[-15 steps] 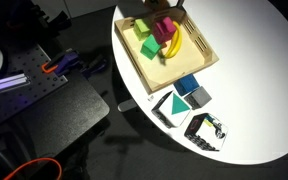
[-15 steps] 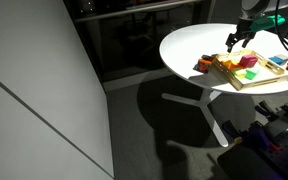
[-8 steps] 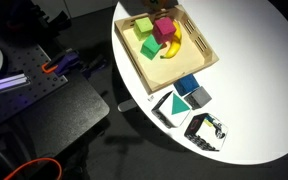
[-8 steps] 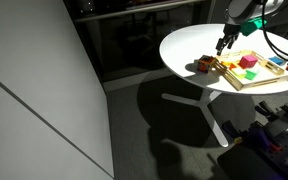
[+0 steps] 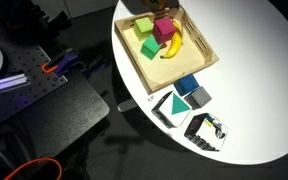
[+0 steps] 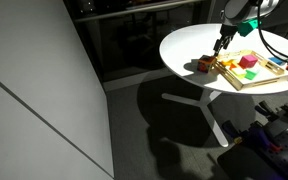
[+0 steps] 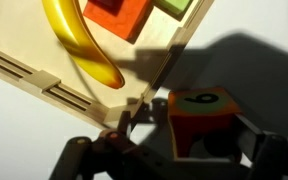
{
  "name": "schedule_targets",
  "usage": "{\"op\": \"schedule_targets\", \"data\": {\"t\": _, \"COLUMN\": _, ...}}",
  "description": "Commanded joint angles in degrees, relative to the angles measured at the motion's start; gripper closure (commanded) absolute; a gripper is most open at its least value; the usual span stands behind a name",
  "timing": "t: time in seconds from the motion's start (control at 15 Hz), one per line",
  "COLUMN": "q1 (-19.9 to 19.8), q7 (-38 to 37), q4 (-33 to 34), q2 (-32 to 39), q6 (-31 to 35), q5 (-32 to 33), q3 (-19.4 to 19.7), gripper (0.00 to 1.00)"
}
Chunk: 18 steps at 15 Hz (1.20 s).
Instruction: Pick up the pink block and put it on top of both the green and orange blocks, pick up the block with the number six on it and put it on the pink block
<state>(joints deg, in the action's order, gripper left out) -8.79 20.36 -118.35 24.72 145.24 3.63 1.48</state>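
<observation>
The numbered block (image 7: 204,118) sits on the worktop (image 7: 269,35) directly beneath the end effector (image 7: 194,112), between its two fingers (image 7: 134,112). Just ahead of the end effector lies the tray (image 7: 34,70), its corner beside the numbered block. Inside the tray, the banana (image 7: 79,45) lies along the wall nearest the end effector, with several cubes (image 7: 119,15) behind it. In an exterior view, loose blocks (image 5: 192,90) lie on the worktop beyond the tray's far side, well apart from the end effector.
</observation>
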Motion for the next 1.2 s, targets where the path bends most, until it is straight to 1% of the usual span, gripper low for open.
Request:
{"op": "schedule_targets", "data": {"t": 0.0, "q1": -0.51, "q7": 0.05, "q4": 0.22, "q2": 0.06, "q6": -0.39, "q5": -0.68, "q3": -0.51, "gripper": 0.00}}
{"op": "schedule_targets", "data": {"t": 0.13, "q1": -1.06, "q7": 1.38, "q4": 0.36, "q2": 0.40, "q6": 0.05, "q5": -1.68, "q3": -1.40, "gripper": 0.00}}
{"op": "schedule_targets", "data": {"t": 0.47, "q1": -1.51, "q7": 1.75, "q4": 1.35, "q2": 1.48, "q6": 0.08, "q5": -3.82, "q3": -2.55, "gripper": 0.00}}
{"op": "schedule_targets", "data": {"t": 0.87, "q1": -0.81, "q7": 0.38, "q4": 4.29, "q2": 3.64, "q6": -0.14, "q5": -3.85, "q3": -2.12, "gripper": 0.00}}
{"op": "schedule_targets", "data": {"t": 1.13, "q1": -0.95, "q7": 0.70, "q4": 7.03, "q2": 5.76, "q6": -0.60, "q5": -4.12, "q3": -2.68, "gripper": 0.00}}
